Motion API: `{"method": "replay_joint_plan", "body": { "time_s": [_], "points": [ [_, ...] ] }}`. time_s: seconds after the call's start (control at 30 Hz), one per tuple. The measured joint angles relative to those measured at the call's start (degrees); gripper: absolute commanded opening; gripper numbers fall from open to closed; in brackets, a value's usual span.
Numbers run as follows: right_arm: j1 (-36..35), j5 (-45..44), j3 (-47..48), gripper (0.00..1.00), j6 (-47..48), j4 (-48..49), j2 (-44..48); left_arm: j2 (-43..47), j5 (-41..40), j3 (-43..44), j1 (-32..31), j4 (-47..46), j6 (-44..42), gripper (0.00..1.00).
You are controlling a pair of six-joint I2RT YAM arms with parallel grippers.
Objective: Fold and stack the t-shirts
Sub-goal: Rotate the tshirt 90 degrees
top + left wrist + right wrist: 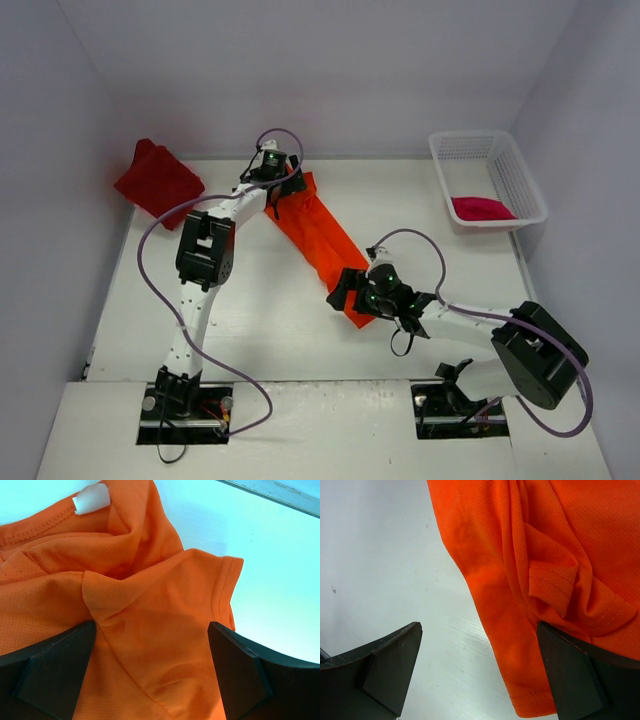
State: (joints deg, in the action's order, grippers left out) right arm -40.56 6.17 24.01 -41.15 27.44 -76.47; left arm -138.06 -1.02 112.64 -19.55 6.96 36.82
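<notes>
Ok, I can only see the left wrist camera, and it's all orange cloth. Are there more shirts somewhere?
Observer: Yes. A dark red shirt lies folded at the far left corner of the table.
Operator: Where's the other arm?
Observer: The right gripper is open at the near end of the orange shirt. Yours is at the far end.
Operator: Is that all the shirts?
Observer: No. A pink shirt lies in a white basket at the far right.
</notes>
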Motion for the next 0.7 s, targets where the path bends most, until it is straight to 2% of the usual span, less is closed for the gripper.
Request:
{"method": "replay_joint_plan", "body": {
  "time_s": [0.33,0.7],
  "points": [
    [-8.5,-4.3,0.0,0.96,-3.9,-0.7,0.2,-0.5,3.2,0.9,-0.1,-0.4,-0.7,0.90],
    [-15.4,-8.5,3.1,0.96,-6.6,0.1,-3.8,-2.8,6.9,4.8,-2.4,-0.3,-2.5,0.90]
  ]
}}
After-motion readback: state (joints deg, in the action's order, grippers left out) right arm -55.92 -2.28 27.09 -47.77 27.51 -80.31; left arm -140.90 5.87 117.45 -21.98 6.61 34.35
